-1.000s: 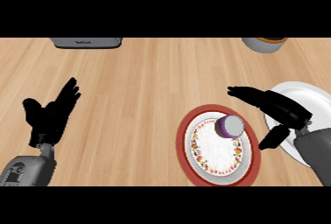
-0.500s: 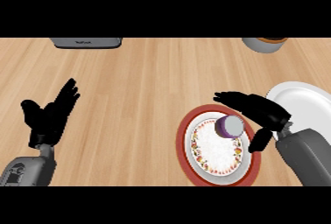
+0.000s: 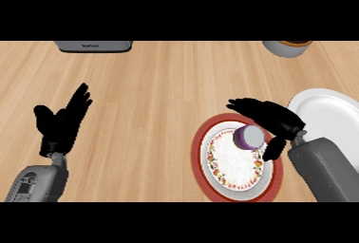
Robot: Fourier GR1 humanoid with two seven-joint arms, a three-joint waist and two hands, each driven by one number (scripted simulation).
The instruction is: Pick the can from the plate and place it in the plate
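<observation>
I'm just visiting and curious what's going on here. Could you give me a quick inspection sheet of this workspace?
Surface: wooden counter.
Job's things: purple can standing on the red-rimmed plate; plain white plate at the right.
Clutter: grey box at the far edge; a plant pot at the far right, cut off by the view.
Hands: right hand open at the can, fingers stretched out above it, thumb below, not yet closed; left hand open, resting at the left.
Cables: nothing seen.
Surroundings: nothing seen beyond the counter.
</observation>
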